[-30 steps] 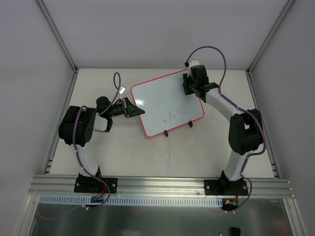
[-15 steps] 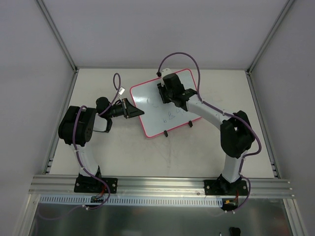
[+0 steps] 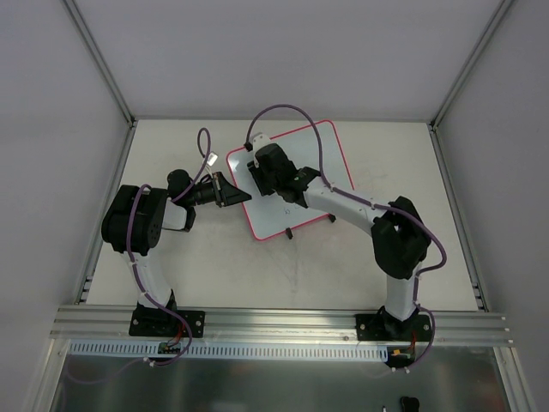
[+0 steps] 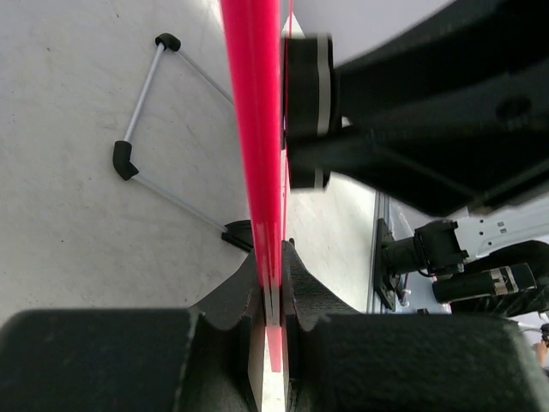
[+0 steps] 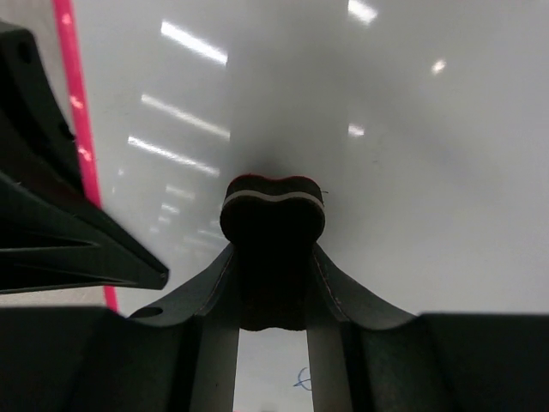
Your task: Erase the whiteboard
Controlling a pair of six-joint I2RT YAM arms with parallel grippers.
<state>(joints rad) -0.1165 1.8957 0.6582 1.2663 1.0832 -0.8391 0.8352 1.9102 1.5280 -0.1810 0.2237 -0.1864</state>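
Note:
The whiteboard (image 3: 324, 151), white with a pink-red frame, stands tilted on the table. My left gripper (image 3: 237, 190) is shut on its left edge; in the left wrist view the pink frame (image 4: 257, 129) runs between the shut fingers of the left gripper (image 4: 273, 257). My right gripper (image 3: 262, 168) is shut on a small black eraser (image 5: 273, 215) and presses it on the board's face (image 5: 403, 129) near the left edge. The eraser also shows in the left wrist view (image 4: 309, 112). A small blue mark (image 5: 302, 378) shows below the right gripper (image 5: 273, 257).
Two black clip feet (image 3: 290, 233) (image 3: 331, 218) hold the board's near edge. A wire leg with black ends (image 4: 124, 159) rests on the table behind the board. The left gripper's finger (image 5: 51, 232) lies close to the left of the eraser. Grey walls enclose the table.
My right arm has swept the eraser leftward across the board, from the top right corner to near the left edge. The left gripper and the board have not moved.

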